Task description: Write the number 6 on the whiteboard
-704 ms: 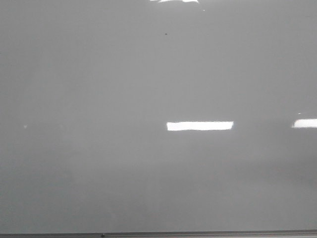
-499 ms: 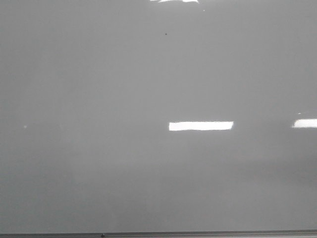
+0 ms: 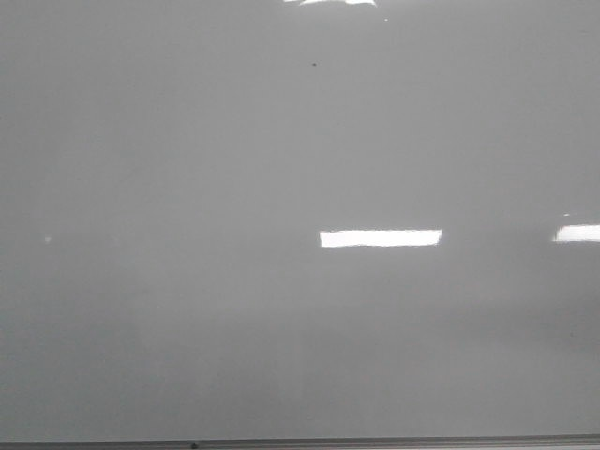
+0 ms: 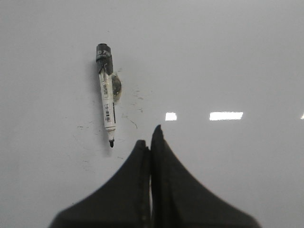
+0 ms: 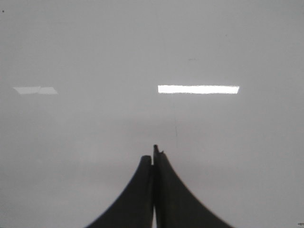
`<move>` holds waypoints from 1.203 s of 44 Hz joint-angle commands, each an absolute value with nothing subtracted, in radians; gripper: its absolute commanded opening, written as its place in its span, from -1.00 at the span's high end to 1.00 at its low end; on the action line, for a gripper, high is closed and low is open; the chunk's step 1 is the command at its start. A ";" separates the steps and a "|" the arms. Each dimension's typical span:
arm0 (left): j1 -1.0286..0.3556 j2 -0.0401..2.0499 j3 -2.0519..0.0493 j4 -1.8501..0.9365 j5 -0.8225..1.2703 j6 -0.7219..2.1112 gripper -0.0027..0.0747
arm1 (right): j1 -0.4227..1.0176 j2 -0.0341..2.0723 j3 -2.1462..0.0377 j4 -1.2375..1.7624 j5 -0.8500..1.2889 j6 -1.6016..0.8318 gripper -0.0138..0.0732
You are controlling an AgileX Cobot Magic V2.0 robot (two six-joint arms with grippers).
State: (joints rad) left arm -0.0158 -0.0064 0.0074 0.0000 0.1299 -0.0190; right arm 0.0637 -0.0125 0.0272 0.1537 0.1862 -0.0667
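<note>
Across the whiteboard (image 3: 187, 309) my front camera finds only glossy grey, bright light reflections and a tiny black speck (image 3: 313, 65) near twelve o'clock; no number 6 shows anywhere, so I judge the writing not yet begun. From the left wrist camera, a marker (image 4: 107, 92) lies flat on the pale surface, uncapped tip toward the fingers, at about eleven o'clock from my left gripper (image 4: 150, 138) and just clear of it, with faint smudges and scribble marks around it. That gripper's fingers are pressed together on nothing. My right gripper (image 5: 154, 153) likewise has its fingers closed and empty, over a bare stretch crossed by one faint thin line (image 5: 176, 130). Neither arm appears in the front view. By my reading everything remains: parting the left fingers, taking up the marker, bringing its tip to the board and drawing the figure.
</note>
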 commanded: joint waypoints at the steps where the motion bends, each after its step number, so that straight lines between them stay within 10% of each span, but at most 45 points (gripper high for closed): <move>1: -0.015 -0.019 0.011 0.000 0.044 -0.022 0.98 | 0.064 -0.030 0.013 0.160 0.100 -0.067 0.82; 33: -0.012 -0.006 -0.089 0.000 -0.051 -0.022 0.98 | 0.064 -0.017 -0.122 0.156 0.135 -0.069 0.82; 53: -0.012 0.370 -0.336 0.000 0.092 0.000 0.97 | 0.064 0.350 -0.406 0.161 0.186 -0.069 0.81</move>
State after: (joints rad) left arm -0.0158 0.3230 -0.2981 0.0000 0.1882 0.0000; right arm 0.0637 0.2966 -0.3672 0.1544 0.2709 -0.0667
